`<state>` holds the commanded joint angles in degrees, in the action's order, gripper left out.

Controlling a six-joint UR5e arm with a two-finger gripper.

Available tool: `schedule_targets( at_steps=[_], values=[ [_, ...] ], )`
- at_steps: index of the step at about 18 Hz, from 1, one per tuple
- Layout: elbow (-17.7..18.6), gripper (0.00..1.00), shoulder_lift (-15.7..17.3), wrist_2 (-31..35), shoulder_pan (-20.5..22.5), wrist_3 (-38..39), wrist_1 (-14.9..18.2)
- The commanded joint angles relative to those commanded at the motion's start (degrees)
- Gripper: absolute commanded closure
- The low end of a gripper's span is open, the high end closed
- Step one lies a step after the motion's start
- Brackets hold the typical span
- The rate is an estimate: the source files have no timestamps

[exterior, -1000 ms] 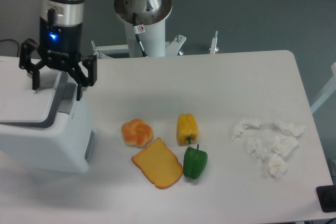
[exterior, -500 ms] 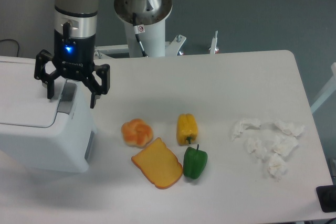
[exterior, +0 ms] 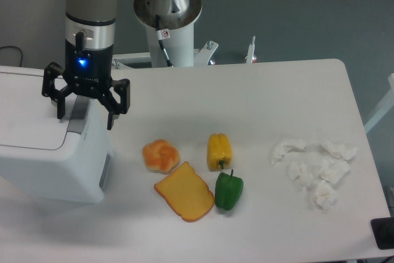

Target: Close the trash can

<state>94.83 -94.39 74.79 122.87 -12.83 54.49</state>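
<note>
On my screen the trash can (exterior: 49, 152) fills the far left edge of the table (exterior: 258, 97), a big white box with rounded corners. Its flat lid (exterior: 28, 112) lies down level on top, and I see no gap along the front seam. The grey latch tab (exterior: 78, 114) sits at the right end of the lid.

Right above that tab hangs the gripper (exterior: 85, 110), pointing down at a slant from the arm (exterior: 92, 10) with a blue light glowing on its wrist. Its two black fingers are spread wide, one over the lid to the left of the tab and the other past the can's right edge. Nothing is held between them. I cannot tell from this angle whether the fingertips touch the lid or hover just over it.

Moving right onto the bare tabletop, a bread roll (exterior: 160, 155) lies near the can's lower right side. Just below and right of it is a slice of bread (exterior: 184, 192), lying flat. A yellow pepper (exterior: 220, 151) stands above the slice, and a green pepper (exterior: 229, 190) sits just beside the slice's right edge, below the yellow one.

Well apart from these, near the right side of the table, lies a loose cluster of crumpled tissues (exterior: 315, 169), five or so white wads.
</note>
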Motion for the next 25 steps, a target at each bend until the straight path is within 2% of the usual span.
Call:
schedule_targets(
  at_steps=[2,5,9,12,14,17,21,25],
  values=[
    [-0.5,0.00,0.1,-0.2,0.3,0.2,0.2],
    [-2.4,0.00,0.7,-2.1,3.0,0.9,0.2],
    [-5.3,0.00,0.7,-3.3,9.1,-3.1,0.2],
    [-5.1,0.00,-0.6,-3.3,14.0,-12.4,0.2],
    [-5.6,0.00,-3.1,-3.3,17.8,-18.9,0.1],
    [-5.4,0.00,-6.6,-3.0,22.8,-33.2,0.3],
    [-4.9,0.00,-10.8,-1.0,28.5,-45.1,0.5],
    [-6.5,0.00,-17.8,5.4,30.3,-61.7,0.4]
  ],
)
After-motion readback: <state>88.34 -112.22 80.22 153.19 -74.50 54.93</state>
